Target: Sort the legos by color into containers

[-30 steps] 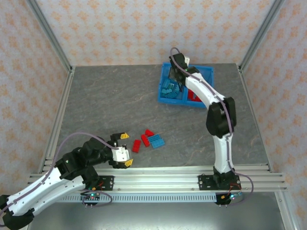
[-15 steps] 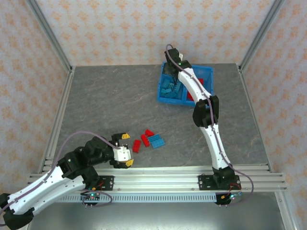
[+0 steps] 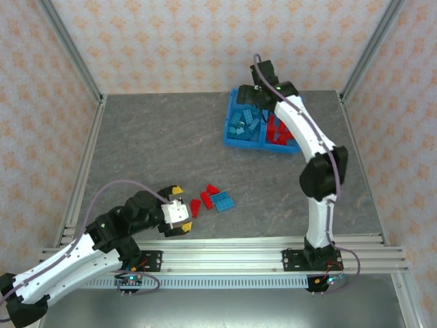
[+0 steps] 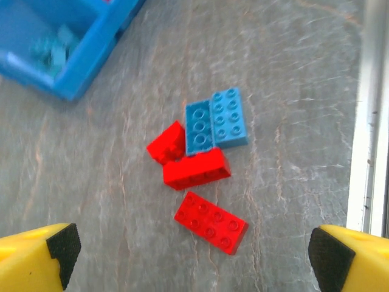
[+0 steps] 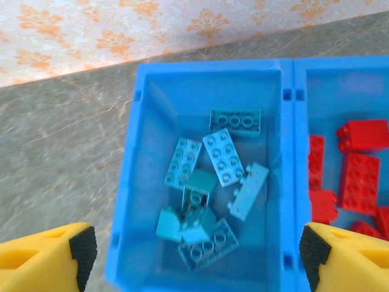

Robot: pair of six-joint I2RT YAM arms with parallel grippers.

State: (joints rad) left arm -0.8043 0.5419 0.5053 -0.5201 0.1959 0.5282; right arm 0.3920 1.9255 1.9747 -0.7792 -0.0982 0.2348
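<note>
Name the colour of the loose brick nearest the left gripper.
Red brick; left wrist view shows it best.

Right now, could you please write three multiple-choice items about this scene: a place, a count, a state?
1. Where do the loose legos lie? A. in the bin B. on the table C. on the front rail
2. How many loose legos are red? A. one B. five C. three
3. How do the left jaws stand? A. open, empty B. shut on a lego C. shut, empty
Key: 1 B, they rest on the grey table; 2 C, three red lie beside two blue; 3 A, they stand far apart with nothing between.
</note>
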